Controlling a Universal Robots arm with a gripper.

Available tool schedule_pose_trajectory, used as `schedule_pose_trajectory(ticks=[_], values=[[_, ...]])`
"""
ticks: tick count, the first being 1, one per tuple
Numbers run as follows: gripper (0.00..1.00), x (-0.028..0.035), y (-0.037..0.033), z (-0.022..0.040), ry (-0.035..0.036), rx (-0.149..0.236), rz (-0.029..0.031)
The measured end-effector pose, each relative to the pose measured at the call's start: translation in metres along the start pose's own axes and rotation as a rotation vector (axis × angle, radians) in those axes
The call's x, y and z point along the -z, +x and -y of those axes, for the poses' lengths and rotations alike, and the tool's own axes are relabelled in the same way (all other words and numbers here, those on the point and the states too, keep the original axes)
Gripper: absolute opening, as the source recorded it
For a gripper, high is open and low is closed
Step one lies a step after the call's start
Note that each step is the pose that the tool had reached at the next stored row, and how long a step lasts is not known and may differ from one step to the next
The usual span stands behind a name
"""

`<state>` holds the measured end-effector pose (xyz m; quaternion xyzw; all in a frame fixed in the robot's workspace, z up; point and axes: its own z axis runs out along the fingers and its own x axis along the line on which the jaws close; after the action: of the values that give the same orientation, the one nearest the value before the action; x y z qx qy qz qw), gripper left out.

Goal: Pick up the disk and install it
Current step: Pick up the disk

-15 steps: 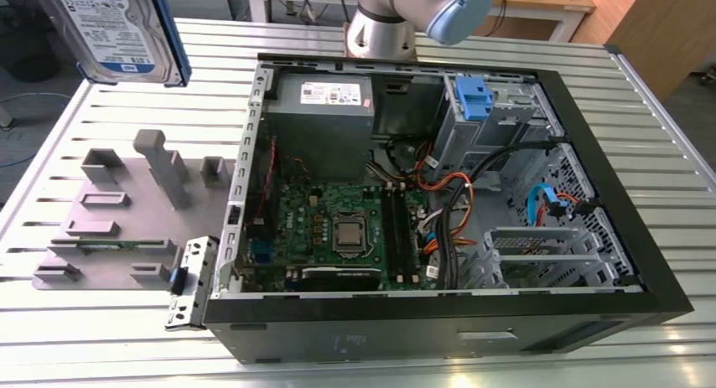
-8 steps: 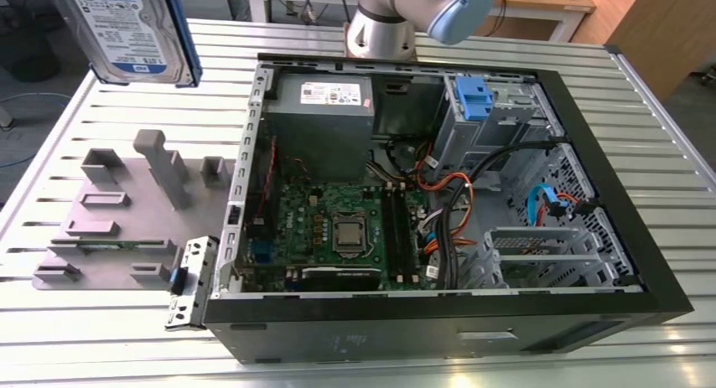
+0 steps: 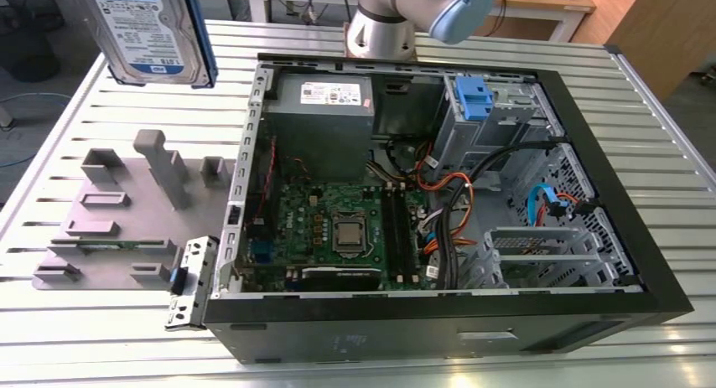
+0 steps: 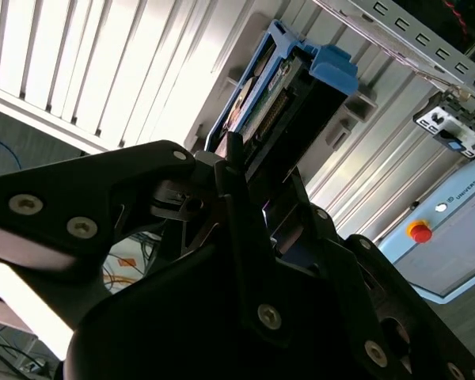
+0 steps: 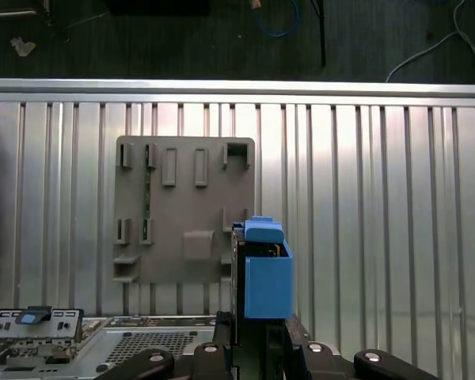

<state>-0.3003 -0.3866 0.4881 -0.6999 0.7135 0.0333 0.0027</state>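
There is one disk [image 3: 151, 32], one pincer [image 5: 257, 323] and one robot arm [image 3: 394, 19]. One slatted tabletop [image 3: 112, 354] bears one open computer case [image 3: 448, 329] and one grey fixture plate [image 3: 112, 225]. Inside the case are one grey power-supply box [image 3: 324, 111], one blue caddy [image 3: 472, 99], one motherboard [image 3: 324, 208] with one processor [image 3: 349, 233], and one metal drive cage [image 3: 537, 254]. In the second wrist view there is one red button [image 4: 417, 231].

Silver arm [image 3: 381, 28] (blue cap [image 3: 464, 11]), black tool [image 5: 260, 336].
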Motion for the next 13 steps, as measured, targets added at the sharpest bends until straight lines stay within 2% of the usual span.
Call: schedule_pose_trajectory(ticks=[13], values=[[0.35,0.0007,-0.0005,0.0233,-0.0001,0.000,-0.0001]])
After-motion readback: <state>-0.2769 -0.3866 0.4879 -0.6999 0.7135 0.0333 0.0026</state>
